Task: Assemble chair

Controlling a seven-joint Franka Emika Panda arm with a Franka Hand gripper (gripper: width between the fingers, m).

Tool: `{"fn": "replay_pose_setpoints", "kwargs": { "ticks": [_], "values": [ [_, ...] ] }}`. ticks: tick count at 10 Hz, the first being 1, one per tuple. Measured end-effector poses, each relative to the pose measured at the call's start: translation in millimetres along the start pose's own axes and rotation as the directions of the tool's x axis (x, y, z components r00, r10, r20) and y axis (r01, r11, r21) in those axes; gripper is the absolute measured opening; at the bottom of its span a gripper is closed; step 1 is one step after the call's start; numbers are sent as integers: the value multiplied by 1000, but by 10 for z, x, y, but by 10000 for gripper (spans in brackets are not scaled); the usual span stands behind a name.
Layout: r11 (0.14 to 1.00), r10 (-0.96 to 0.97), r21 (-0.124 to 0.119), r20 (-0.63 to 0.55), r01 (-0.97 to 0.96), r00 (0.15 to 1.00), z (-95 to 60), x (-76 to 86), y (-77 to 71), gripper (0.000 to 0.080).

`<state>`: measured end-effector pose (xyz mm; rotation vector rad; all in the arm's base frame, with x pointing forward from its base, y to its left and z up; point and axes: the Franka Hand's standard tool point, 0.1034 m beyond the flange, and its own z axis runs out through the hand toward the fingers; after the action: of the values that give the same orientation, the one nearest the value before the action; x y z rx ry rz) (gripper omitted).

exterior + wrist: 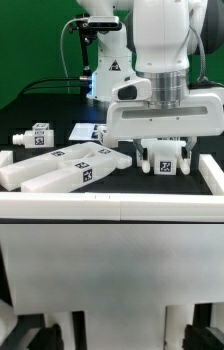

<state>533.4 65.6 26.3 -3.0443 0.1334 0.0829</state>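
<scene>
Green backdrop right across the rear, black tabletop spreading out beneath it under bright, even light, and there's a white rail edging the exterior view's right.

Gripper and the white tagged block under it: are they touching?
Cannot tell. The exterior view shows the gripper straddling the block, but any contact is hidden. The wrist view shows white plastic between the fingers, too blurred to show a gap or contact.
</scene>
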Motion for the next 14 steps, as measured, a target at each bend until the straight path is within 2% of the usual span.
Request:
{"fn": "replay_pose_setpoints", "kwargs": {
  "ticks": [1,2,4,8,9,10,12,13,14],
  "values": [
    [1000,19,3,35,-19,999,-146,47,62,635],
    [999,38,7,69,-38,997,-304,139,65,647],
    [999,37,13,93,-38,995,-438,316,39,649],
    [999,36,12,118,-38,992,-407,275,58,649],
    [999,26,17,151,-29,988,-442,353,169,649],
    [999,34,19,213,-39,976,-513,481,250,649],
    [998,39,28,390,-54,920,-495,523,263,649],
    [997,57,20,446,-74,893,-555,528,214,649],
    [997,50,22,478,-68,877,-539,509,223,649]
  ]
}}
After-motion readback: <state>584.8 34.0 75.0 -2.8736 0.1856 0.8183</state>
